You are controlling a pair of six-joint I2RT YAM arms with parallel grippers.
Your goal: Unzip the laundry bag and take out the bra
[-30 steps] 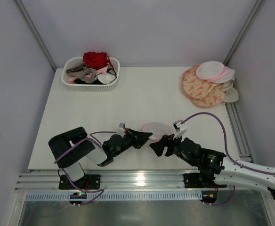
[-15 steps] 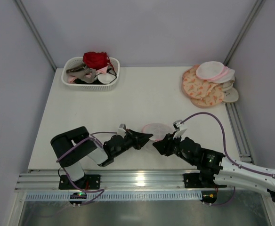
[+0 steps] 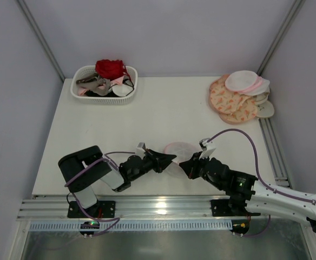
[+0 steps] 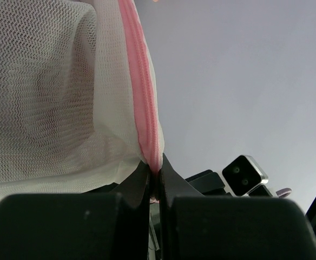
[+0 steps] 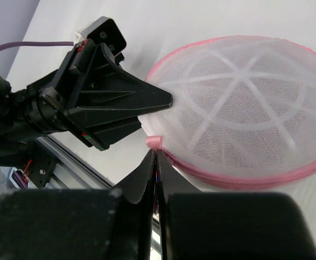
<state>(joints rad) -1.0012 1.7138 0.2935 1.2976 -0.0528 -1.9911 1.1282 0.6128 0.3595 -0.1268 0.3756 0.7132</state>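
Observation:
The laundry bag (image 3: 180, 147), a small white mesh dome with a pink zipper rim, lies near the table's front edge, also in the right wrist view (image 5: 244, 103) and the left wrist view (image 4: 50, 97). My left gripper (image 3: 173, 157) (image 4: 155, 169) is shut on the pink rim at the bag's left side. My right gripper (image 3: 183, 163) (image 5: 156, 151) is shut at the rim's near edge. The pink zipper pull tab (image 5: 153, 142) sticks out just past its tips. No bra can be made out through the mesh.
A white slotted basket (image 3: 132, 85) with a red garment (image 3: 109, 67) and other clothes stands at the back left. Peach-patterned round pouches (image 3: 232, 104) are stacked at the back right. A metal rail (image 3: 271, 146) runs along the table's right edge.
My right gripper has gone from open to shut at the bag's near rim. The left gripper and the bag have stayed put.

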